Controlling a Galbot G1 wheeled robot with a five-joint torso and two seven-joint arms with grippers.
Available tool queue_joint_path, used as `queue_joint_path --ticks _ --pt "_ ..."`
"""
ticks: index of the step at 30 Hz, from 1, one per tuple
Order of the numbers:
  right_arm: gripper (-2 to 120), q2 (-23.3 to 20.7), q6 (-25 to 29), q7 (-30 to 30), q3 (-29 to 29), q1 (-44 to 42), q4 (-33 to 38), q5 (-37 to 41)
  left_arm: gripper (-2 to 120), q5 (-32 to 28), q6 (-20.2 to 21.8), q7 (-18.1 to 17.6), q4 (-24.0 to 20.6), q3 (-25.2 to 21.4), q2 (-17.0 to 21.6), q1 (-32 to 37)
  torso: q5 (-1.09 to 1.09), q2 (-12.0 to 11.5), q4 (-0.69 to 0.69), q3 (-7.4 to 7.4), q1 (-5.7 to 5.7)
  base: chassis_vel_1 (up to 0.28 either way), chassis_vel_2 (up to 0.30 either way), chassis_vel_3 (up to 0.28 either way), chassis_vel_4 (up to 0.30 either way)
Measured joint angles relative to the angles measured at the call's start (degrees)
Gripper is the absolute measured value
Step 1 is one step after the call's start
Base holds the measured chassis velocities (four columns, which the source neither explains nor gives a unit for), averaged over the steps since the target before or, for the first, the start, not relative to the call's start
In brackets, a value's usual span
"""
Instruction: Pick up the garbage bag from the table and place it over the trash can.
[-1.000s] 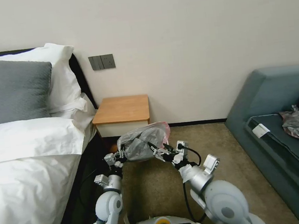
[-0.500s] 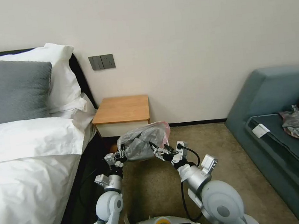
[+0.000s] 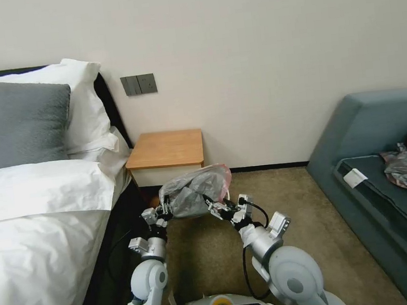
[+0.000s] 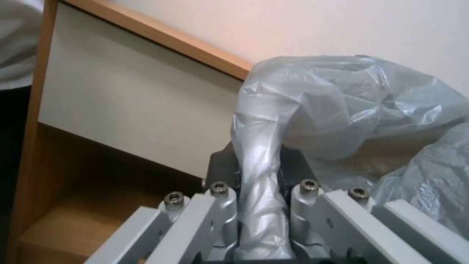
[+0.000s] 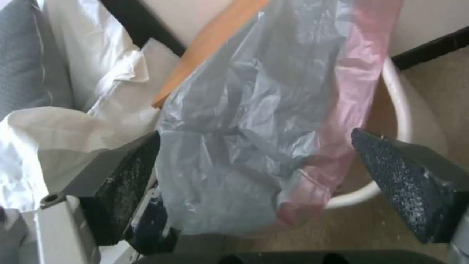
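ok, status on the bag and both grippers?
Left gripper shut on garbage bag, bag off the table. Right gripper open, pads either side of bag's pink rim. Trash can rim just behind bag; nothing in the way.

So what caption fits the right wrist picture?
Open right gripper fingers straddle the grey-pink garbage bag above the trash can.

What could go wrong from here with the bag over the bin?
The right gripper is open, so only the left gripper pinches a twisted strand of the garbage bag; that thin film may slip or tear. The bag looks bunched, its pink rim barely reaching the trash can, so it may not seat over the rim.
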Motion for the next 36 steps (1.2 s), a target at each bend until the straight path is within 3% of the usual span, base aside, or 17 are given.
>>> queue_joint_path --ticks 36 --pt "96 1.8 -2.6 3.7 0.0 1.2 -1.4 -0.7 8 1.3 -1.9 0.7 -0.5 0.2 -0.3 0.3 0.0 0.0 0.0 0.0 0.0 0.0 0.0 0.0 0.0"
